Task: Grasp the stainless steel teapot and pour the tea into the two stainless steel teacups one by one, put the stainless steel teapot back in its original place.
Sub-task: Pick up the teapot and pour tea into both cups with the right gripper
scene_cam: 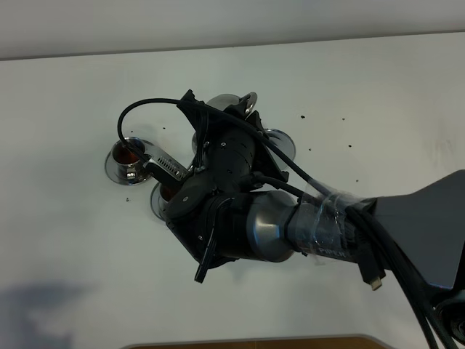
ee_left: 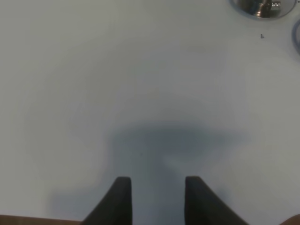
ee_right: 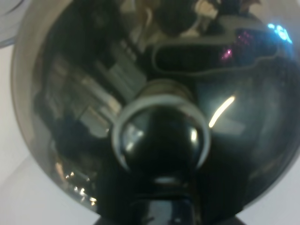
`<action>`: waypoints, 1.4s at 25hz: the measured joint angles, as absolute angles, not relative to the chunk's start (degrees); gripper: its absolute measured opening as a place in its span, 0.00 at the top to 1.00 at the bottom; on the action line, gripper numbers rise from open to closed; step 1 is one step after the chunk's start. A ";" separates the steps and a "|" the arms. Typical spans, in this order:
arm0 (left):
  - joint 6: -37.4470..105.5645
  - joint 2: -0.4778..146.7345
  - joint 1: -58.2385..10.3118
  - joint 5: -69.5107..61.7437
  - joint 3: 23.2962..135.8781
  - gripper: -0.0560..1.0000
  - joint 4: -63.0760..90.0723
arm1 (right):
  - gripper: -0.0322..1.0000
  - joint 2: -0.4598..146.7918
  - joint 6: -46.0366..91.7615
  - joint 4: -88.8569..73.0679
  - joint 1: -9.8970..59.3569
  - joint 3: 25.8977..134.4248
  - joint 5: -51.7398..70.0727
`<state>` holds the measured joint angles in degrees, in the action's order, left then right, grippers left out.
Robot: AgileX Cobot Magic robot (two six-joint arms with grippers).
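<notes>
White tabletop [scene_cam: 378, 87] fills the frame. Mid-frame, the right hand [scene_cam: 218, 134] is clamped on the stainless steel teapot [ee_right: 243, 140], beside a teacup [scene_cam: 127, 155] of reddish liquid at centre left. The left hand [ee_left: 157, 187] hangs with fingers apart.
</notes>
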<state>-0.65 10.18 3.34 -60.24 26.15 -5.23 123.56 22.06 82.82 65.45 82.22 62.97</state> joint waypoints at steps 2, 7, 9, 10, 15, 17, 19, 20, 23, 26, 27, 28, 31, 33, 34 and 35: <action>-0.65 10.18 3.34 -60.24 26.15 0.64 -5.23 | 0.78 123.56 22.18 82.93 65.45 82.22 62.91; -0.65 10.18 3.34 -60.24 26.15 0.64 -5.23 | 0.78 123.56 22.24 83.03 65.45 82.22 62.58; -0.65 10.18 3.34 -60.24 26.15 0.64 -5.23 | 0.78 123.56 22.36 83.03 65.45 82.22 62.27; -0.65 10.18 3.34 -60.24 26.15 0.64 -5.23 | 0.78 123.56 22.43 83.03 65.45 82.22 62.21; -0.65 10.18 3.34 -60.24 26.15 0.64 -5.23 | 0.78 123.56 22.80 83.03 65.45 82.22 62.19; -0.65 10.18 3.34 -60.24 26.15 0.64 -5.23 | 0.78 123.56 22.80 82.43 65.45 82.22 62.14; -0.65 10.18 3.34 -60.24 26.15 0.64 -5.23 | 0.78 123.56 22.30 80.97 65.45 82.22 61.96; -0.70 10.18 3.34 -60.24 26.15 0.64 -5.23 | 0.78 123.56 21.84 79.98 65.45 82.22 61.96; -0.70 10.18 3.34 -60.24 26.15 0.64 -5.23 | 0.78 123.56 18.85 76.16 65.45 82.22 61.89; -0.76 10.18 3.34 -60.24 26.15 0.64 -5.23 | 0.78 123.56 15.10 72.84 65.45 82.22 61.89; -0.76 10.18 3.34 -60.24 26.15 0.64 -5.23 | 0.78 123.56 13.84 72.11 65.45 82.22 61.95; -0.76 10.18 3.34 -60.24 26.15 0.64 -5.23 | 0.78 123.56 12.20 71.69 65.45 82.22 62.00; -0.76 10.18 3.34 -60.24 26.15 0.64 -5.23 | 0.78 123.56 8.08 68.36 65.45 82.72 62.75; -0.76 10.18 3.34 -60.24 26.15 0.64 -5.23 | 0.78 123.56 6.18 64.07 65.45 84.43 64.65; -0.76 10.18 3.34 -60.24 26.15 0.64 -5.23 | 0.78 123.56 5.34 61.51 65.45 85.46 66.06; -0.76 10.18 3.34 -60.24 26.15 0.64 -5.23 | 0.78 123.56 4.69 58.80 65.45 86.84 67.27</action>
<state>-0.76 10.18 3.34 -60.24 26.15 -5.23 123.56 4.69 58.80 65.45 86.84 67.27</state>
